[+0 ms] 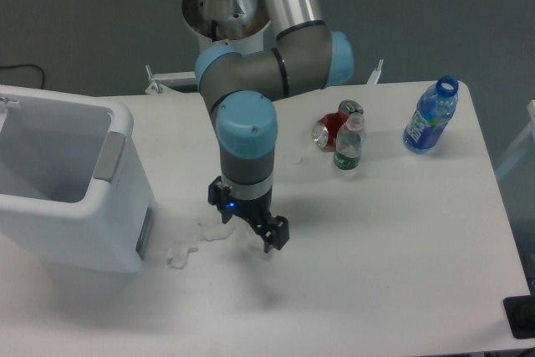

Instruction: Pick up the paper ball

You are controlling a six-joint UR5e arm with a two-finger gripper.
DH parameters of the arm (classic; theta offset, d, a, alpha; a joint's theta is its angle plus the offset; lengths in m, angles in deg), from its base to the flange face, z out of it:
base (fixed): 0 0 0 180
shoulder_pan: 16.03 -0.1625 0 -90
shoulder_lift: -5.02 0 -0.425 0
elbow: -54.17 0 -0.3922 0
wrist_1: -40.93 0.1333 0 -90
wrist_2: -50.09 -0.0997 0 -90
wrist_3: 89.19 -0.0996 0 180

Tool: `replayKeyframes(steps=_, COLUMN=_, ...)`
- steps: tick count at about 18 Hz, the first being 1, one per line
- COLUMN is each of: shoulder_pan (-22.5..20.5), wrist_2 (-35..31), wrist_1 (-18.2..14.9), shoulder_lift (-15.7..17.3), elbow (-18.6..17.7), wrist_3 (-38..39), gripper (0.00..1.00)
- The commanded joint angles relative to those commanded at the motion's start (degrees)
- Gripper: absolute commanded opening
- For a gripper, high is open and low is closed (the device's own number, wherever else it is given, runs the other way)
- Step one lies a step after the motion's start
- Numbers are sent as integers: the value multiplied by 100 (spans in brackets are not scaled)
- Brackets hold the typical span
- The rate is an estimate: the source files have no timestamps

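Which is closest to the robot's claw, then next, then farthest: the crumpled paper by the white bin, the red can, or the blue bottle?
From the gripper:
1. The paper ball, just beside it, toward the white bin.
2. The red can, further back on the table.
3. The blue bottle, far off near the table's back corner.

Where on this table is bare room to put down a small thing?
Free: the wide near-right part of the table, in front of the green bottle and blue bottle. Also the near edge below the end effector. Crowded: by the white bin, where paper wads lie, and around the red can.
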Motion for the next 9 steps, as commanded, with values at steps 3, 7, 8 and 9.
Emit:
replayKeyframes(steps=3, shoulder_pan=-18, wrist_2=0, wrist_1=0, shoulder_lift=-158, elbow=-9, wrist_3=-537, gripper=100)
replayKeyframes(steps=7, shoulder_pan=-79, wrist_2=-9, wrist_1=0, shoulder_lift=-326, elbow=9, wrist_3=-942, gripper=100)
replayKeyframes(steps=8, shoulder_pan=-131, wrist_2=-9, wrist_1=-9, shoulder_lift=-326, elbow=0, wrist_3=-1091, gripper=100)
replayKeyframes(steps=9, shoulder_pan=-167, wrist_2=-9, wrist_1=-17, shoulder_lift=-326, elbow=-9, wrist_3=-1232, gripper=100)
